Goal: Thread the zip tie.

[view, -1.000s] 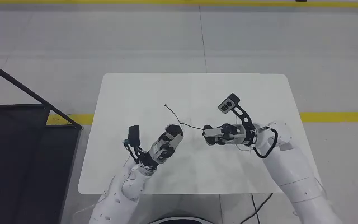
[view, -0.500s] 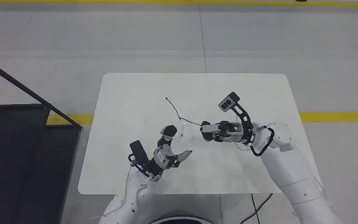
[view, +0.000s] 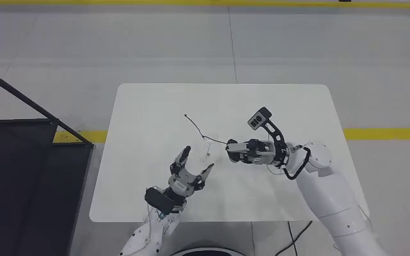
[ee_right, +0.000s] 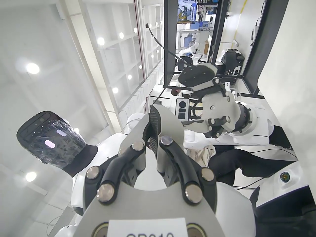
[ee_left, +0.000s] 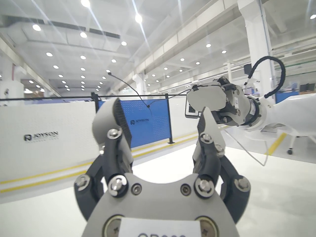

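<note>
A thin black zip tie (view: 200,133) hangs in the air above the white table (view: 147,109). My right gripper (view: 228,147) is shut on one end of it, and the free end points away toward the table's far left. The right wrist view has the strap (ee_right: 158,41) rising out of the closed fingertips (ee_right: 153,110). My left gripper (view: 197,160) stands open near the table's front, a short way below and in front of the tie, touching nothing. From the left wrist, the bent tie (ee_left: 133,89) shows beyond the spread fingers (ee_left: 116,114), running to the right gripper (ee_left: 195,92).
Nothing else lies on the table. A black frame with dark fabric (view: 32,166) stands beside the table's left edge. Yellow floor tape (view: 378,133) runs behind the table.
My left gripper, which was near the zip tie a second ago, has opened wider and drawn back a little toward the table's front. The right gripper has shifted slightly left with the tie.
</note>
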